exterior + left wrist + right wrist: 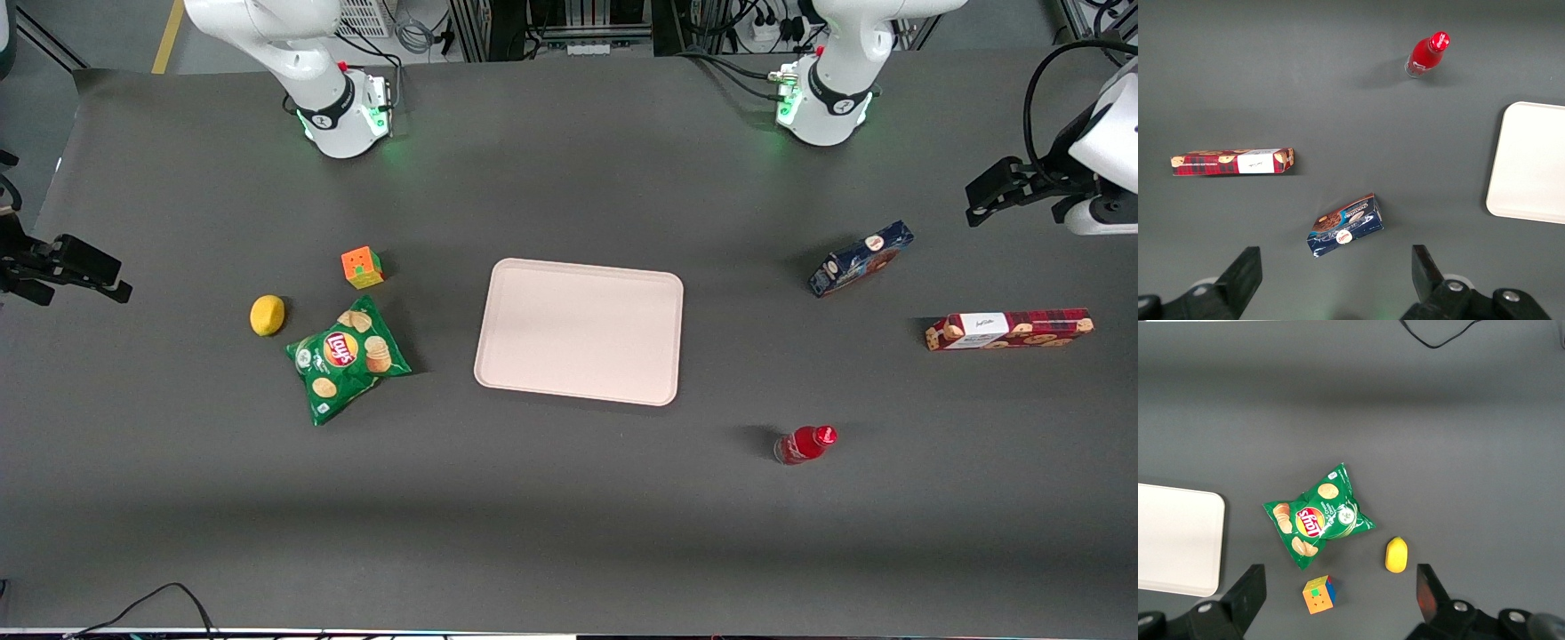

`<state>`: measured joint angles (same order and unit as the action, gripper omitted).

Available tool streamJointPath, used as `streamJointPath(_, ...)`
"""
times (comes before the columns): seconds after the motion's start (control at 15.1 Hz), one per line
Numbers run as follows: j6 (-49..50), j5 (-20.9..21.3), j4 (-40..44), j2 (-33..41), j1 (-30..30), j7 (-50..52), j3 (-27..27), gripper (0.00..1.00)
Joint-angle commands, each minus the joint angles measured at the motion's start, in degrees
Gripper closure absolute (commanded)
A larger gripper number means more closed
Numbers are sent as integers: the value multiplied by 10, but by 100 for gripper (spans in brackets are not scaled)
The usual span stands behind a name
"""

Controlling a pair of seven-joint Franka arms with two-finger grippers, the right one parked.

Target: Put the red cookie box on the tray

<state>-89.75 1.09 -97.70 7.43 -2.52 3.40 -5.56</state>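
The red cookie box (1009,329) is a long, slim plaid carton with a white label. It lies flat on the table toward the working arm's end and also shows in the left wrist view (1231,162). The pale pink tray (578,331) lies empty at the middle of the table; its edge shows in the left wrist view (1531,163). My left gripper (978,209) hangs high above the table, farther from the front camera than the red cookie box. In its wrist view the gripper (1335,270) is open and empty.
A dark blue cookie box (861,258) lies between the tray and the gripper, nearest the gripper in the wrist view (1345,225). A small red bottle (805,444) stands nearer the front camera. A chips bag (347,357), lemon (267,315) and colour cube (362,267) lie toward the parked arm's end.
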Motion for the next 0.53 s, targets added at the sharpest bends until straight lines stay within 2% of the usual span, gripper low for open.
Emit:
streamJointPath(0.0,-5,-2,1,-1,4,-8,0,0)
streamJointPath(0.33,-5,-2,-7,-2,-1,-11,6,0)
streamJointPath(0.46,-18,4,-21,-4,-13,-80,18,0)
